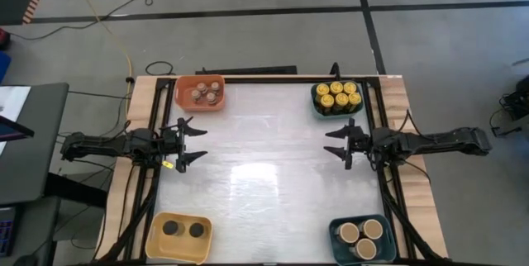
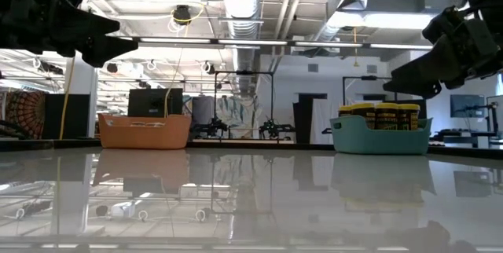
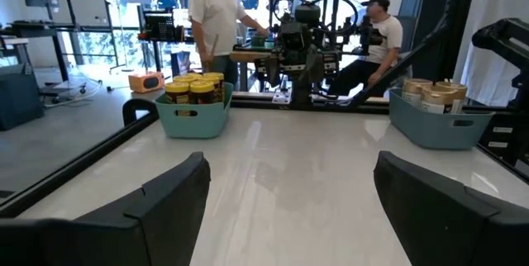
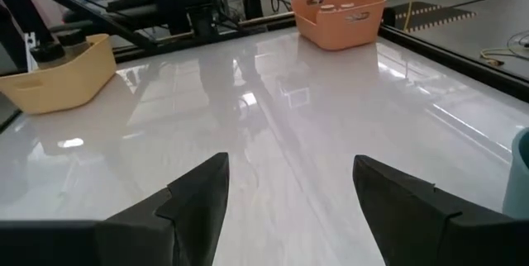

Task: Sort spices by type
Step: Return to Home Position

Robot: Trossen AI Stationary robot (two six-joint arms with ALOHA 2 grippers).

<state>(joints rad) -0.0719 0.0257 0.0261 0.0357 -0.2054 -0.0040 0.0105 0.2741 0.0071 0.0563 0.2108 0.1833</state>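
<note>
All the spice jars stand upright inside bins at the table's corners. Several yellow-lidded dark jars (image 1: pixel 337 97) fill the teal bin at the far right. Three wider tan-lidded jars (image 1: pixel 361 235) stand in the dark teal bin at the near right. Small grey-topped jars (image 1: pixel 205 93) stand in the orange bin at the far left. Two black-lidded jars (image 1: pixel 183 229) stand in the yellow bin at the near left. My left gripper (image 1: pixel 197 144) hovers open at the table's left edge, and my right gripper (image 1: pixel 336 144) hovers open at the right edge; both point toward the table's middle and hold nothing.
The glossy white tabletop (image 1: pixel 273 183) lies bare between the four bins: orange bin (image 1: pixel 200 93), teal bin (image 1: pixel 336 99), yellow bin (image 1: pixel 178 237), dark teal bin (image 1: pixel 360 238). Two people (image 3: pixel 216 18) are beyond the table's right side in the left wrist view.
</note>
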